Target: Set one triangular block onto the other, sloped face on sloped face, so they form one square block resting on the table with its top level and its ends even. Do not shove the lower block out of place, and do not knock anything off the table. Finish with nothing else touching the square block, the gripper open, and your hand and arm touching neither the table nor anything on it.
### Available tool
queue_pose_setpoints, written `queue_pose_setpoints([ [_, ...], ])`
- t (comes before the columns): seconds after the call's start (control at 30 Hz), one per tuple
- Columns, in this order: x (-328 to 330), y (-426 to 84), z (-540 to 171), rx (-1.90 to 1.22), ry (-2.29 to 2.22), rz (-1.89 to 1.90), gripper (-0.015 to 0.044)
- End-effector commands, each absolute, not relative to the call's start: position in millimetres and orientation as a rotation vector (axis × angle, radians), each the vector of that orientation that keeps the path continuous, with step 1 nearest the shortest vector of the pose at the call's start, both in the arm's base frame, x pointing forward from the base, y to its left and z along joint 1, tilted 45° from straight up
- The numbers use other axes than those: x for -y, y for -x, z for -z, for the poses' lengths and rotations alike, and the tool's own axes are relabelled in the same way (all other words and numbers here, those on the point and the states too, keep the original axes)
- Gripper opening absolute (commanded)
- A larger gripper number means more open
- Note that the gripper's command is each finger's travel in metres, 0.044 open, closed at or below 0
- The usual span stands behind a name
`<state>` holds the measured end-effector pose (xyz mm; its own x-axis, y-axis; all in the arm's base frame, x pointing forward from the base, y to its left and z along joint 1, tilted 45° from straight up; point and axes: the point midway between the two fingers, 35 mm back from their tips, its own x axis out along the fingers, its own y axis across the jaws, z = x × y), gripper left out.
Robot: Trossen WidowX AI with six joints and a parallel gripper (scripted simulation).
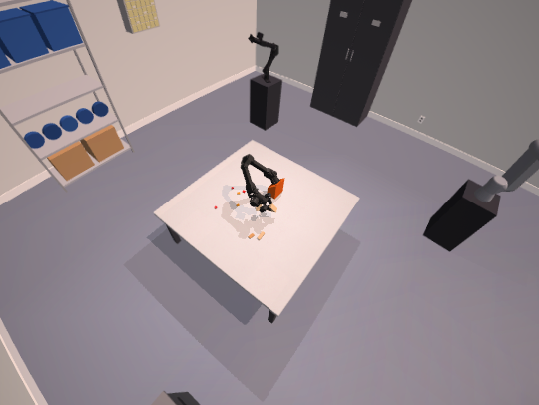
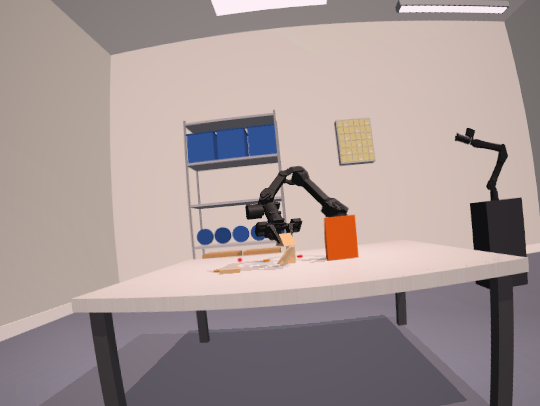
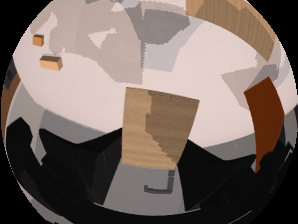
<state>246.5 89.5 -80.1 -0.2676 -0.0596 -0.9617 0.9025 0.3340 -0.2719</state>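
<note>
My gripper (image 1: 269,208) (image 2: 285,235) (image 3: 152,135) is shut on a light wooden triangular block (image 2: 287,240) (image 3: 160,125). The held block is off the table, with a flat face toward the wrist camera; its sloped face cannot be made out. The other triangular block (image 2: 287,257) (image 3: 235,21) rests on the table (image 1: 309,209) (image 2: 400,260), below the held block in the exterior view and at the upper right in the wrist view. A gap shows between the two blocks. Its slope is visible in the exterior view. The arm partly hides both blocks in the top view.
An orange-red box (image 1: 275,189) (image 2: 341,237) (image 3: 265,117) stands beside the arm's base. A small orange block (image 1: 251,236) (image 3: 38,41) and a small tan block (image 1: 261,235) (image 3: 51,63) lie on the table. Several tiny red and orange pieces lie farther left in the top view.
</note>
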Motion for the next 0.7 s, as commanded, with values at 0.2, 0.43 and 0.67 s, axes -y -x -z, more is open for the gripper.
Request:
queue_pose_setpoints([
  [0.2, -102.0, -247.7, 67.9, -1.54, -0.809, 1.13, 0.0],
  [0.43, -99.2, -246.1, 69.9, -1.547, -0.779, 1.118, 0.0],
  [0.67, -99.6, -244.7, 71.5, -1.624, -0.59, 0.94, 0.0],
])
